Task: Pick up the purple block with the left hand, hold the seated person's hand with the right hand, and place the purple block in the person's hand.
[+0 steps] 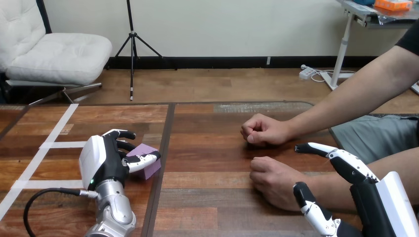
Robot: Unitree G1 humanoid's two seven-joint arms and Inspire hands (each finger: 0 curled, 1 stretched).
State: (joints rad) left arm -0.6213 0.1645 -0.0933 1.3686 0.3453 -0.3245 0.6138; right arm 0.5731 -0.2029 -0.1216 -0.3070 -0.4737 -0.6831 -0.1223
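Grips purple block [148, 170] on table [212, 148] w/ curled L hand [101, 163]; flanks person's nearer fist [271, 180], well right of block, w/ open R hand [365, 192].

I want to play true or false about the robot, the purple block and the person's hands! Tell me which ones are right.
1. The left robot hand has its thumb and fingers round the purple block. True.
2. The purple block lies in the person's hand. False: it is over at the left robot hand, well away from both of the person's hands.
3. Both of the person's hands are open, palms up. False: the farther hand and the nearer hand are both curled into fists on the table.
4. The right robot hand is open, close beside the person's nearer hand. True.
5. White tape lines cross the table's left part. True.
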